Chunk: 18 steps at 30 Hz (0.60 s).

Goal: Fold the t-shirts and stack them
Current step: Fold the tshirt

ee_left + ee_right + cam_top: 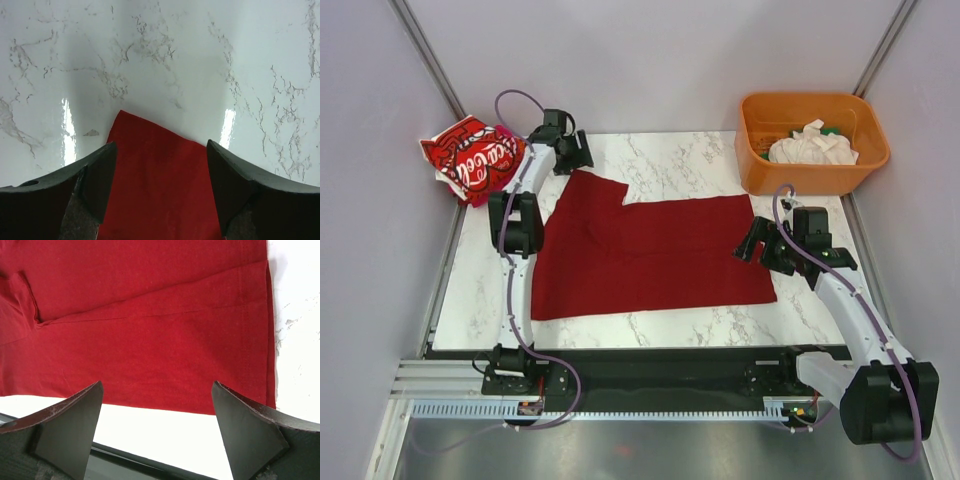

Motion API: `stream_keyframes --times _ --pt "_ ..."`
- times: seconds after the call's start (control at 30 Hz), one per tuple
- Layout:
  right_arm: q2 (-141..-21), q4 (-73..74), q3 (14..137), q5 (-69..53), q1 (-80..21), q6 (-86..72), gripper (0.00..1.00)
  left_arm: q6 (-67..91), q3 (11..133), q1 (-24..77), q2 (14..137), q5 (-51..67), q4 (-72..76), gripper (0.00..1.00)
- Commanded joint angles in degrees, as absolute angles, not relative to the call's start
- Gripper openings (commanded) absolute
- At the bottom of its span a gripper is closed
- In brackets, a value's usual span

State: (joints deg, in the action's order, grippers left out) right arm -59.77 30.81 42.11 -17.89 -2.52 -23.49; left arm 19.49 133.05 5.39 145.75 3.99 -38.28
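While our dark red cloth tee (650, 255) lies longways across the white marble desk (690, 160), our left claw (582, 158) hangs wide and empty over its far corner, our right claw (752, 248) too by its right edge.

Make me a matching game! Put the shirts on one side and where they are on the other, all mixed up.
Shirts:
1. dark red t-shirt
2. bright red t-shirt with white letters
3. white t-shirt

Places:
A. crumpled inside the orange tub
B. partly folded in the middle of the table
C. bunched up at the far left corner

Pairs: 1-B, 2-C, 3-A
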Motion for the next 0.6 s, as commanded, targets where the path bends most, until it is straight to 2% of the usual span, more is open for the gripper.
stream_keyframes --times 0.0,0.13,0.33,0.43,0.5,0.53,0.57 --pt "-60.47 29.97 42.1 -16.96 -2.99 -22.32 0.98 20.12 134.74 3.69 147.74 9.04 -37.88 0.8" --pt "-60.56 29.97 42.1 -16.61 -2.9 -22.32 0.98 20.83 133.51 3.52 148.36 12.56 -37.88 0.78" --pt "-60.82 29.97 42.01 -16.61 -2.99 -22.32 0.98 22.23 131.4 3.52 147.39 11.16 -37.88 0.73" --pt "-61.17 29.88 42.1 -16.52 -2.99 -22.32 0.98 22.59 131.49 3.6 148.09 14.05 -37.97 0.56" --pt "-61.17 29.97 42.19 -16.44 -2.99 -22.41 0.98 22.85 131.31 3.6 148.45 15.98 -37.97 0.49" --pt "-61.26 29.97 42.1 -16.44 -2.99 -22.33 0.98 22.94 131.13 3.69 148.36 16.52 -37.97 0.39" --pt "-61.17 29.97 42.1 -16.44 -2.99 -22.32 0.98 22.94 130.87 3.78 148.45 16.96 -37.88 0.33"
